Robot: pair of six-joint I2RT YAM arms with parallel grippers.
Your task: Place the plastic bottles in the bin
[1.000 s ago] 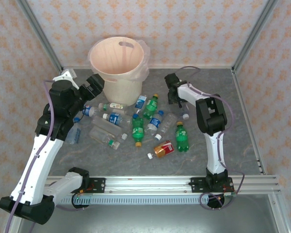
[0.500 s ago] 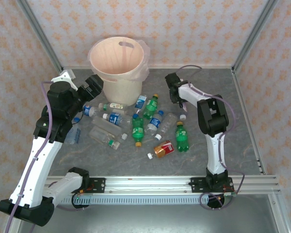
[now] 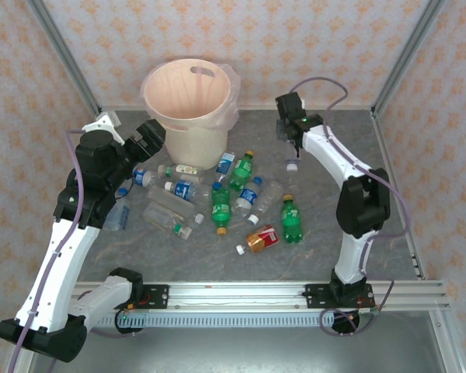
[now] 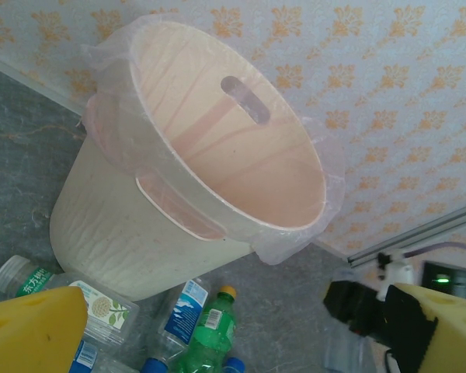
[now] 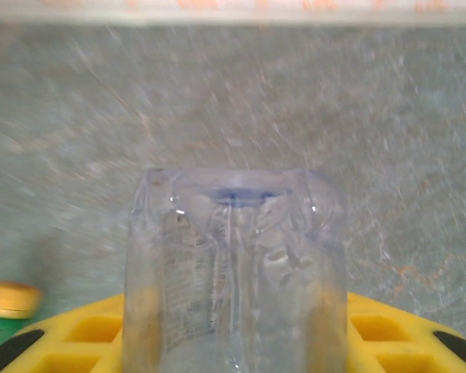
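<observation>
– Grey stone-patterned tabletop (image 3: 373, 202) on my screen. Where do the plastic bottles (image 3: 220, 206) lie?
– I see most of them strewn in a loose heap in the middle, in front of the tall round cream-beige plastic bin (image 3: 188, 144) with the thin pinkish liner bag (image 4: 291, 245) over its rim. A green bottle with a yellow cap (image 3: 292, 221) lies at the heap's right edge. A red-orange bottle (image 3: 262, 238) lies just beside it, nearer the arm bases.
– And the pincers?
– My right pincer (image 3: 290, 136) is raised over the far right of the tabletop, to the right of the bin and apart from it, pinching a clear plastic bottle (image 5: 234, 272). On the wrist camera the bottle's base sticks out between the yellow fingers (image 5: 388, 330). On the top camera a white cap (image 3: 292, 164) shows at its near end.
– The left one?
– My left pincer (image 3: 151, 137) hangs spread wide with nothing between its fingers, close beside the bin's left wall. Its wrist camera looks down into the bin's pink-lined inside.
</observation>
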